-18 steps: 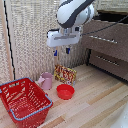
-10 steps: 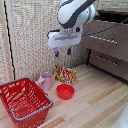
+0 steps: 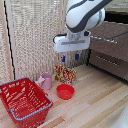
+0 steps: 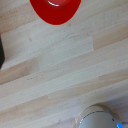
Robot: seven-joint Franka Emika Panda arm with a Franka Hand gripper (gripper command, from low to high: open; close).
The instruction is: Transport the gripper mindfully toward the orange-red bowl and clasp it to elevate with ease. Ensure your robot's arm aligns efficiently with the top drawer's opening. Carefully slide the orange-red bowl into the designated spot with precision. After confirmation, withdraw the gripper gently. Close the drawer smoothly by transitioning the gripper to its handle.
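**Red-orange bowl waits on bare wood while the end effector hangs above it**

Glossy and shallow, the orange-red bowl (image 3: 65,91) sits upright on the pale plank floor (image 3: 95,102), well in from the floor's edges, just in front of a patterned snack packet (image 3: 65,74) and near a pink mug (image 3: 45,80). A red plastic basket (image 3: 25,101) stands apart from it, toward the exterior view's left. The wrist view shows only part of the bowl's rim and hollow at the border of its picture, so the camera is not yet centred over it.

The end effector (image 3: 69,58) hangs high above the bowl, touching nothing, its two blue-tipped fingers (image 3: 63,59) spread apart and empty. The robot's arm (image 3: 82,15) looms over it. The top drawer (image 3: 107,44) and its handle (image 3: 108,40) lie toward the exterior view's right; whether the drawer is pulled out cannot be told from these views.

The step in hand appears to be the approach. Doing it well likely means shifting sideways until one side of the rim lies between the spread fingers, then descending straight, so one finger goes inside the hollow and the other outside the wall. A slick, light bowl may skid if a fingertip lands on the rim, and the nearby packet should be left undisturbed. Closing should probably wait until the fingers straddle the wall.
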